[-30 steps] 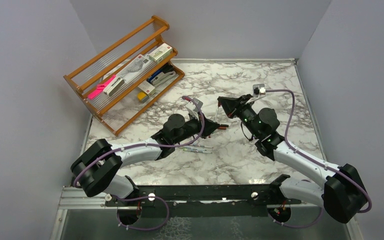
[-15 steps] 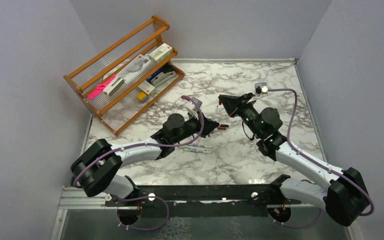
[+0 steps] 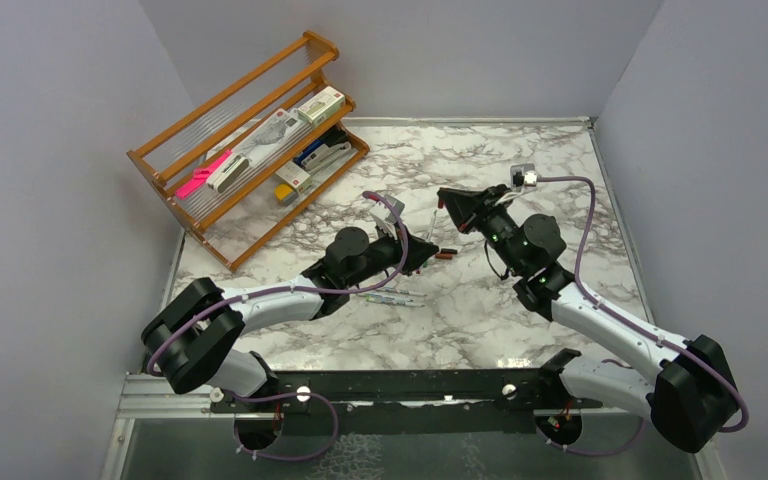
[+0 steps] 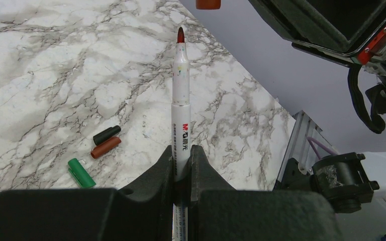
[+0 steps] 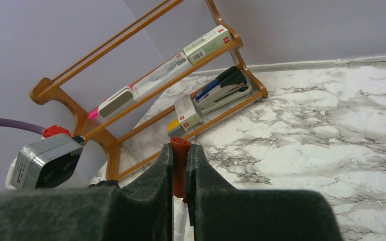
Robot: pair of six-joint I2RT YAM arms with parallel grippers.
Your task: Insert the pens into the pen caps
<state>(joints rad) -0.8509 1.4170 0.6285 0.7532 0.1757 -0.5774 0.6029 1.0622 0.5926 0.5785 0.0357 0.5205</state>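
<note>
My left gripper (image 4: 182,150) (image 3: 426,250) is shut on a white pen (image 4: 182,100) that stands up from its jaws, red tip uppermost. Just above that tip, with a small gap, hangs a red-orange pen cap (image 4: 208,4) (image 5: 180,160), and my right gripper (image 5: 180,150) (image 3: 448,201) is shut on it. On the marble below lie a black cap (image 4: 106,134), a red-brown cap (image 4: 105,147) and a green cap (image 4: 81,172). More pens (image 3: 392,297) lie near the left forearm.
A wooden rack (image 3: 250,150) at the back left holds a pink marker (image 3: 203,175), boxes and a stapler (image 5: 226,88). Grey walls close in the marble table (image 3: 480,320) on three sides. A metal rail (image 3: 400,385) runs along the near edge.
The right arm has risen slightly with the cap. The left arm and its pen have not moved.
</note>
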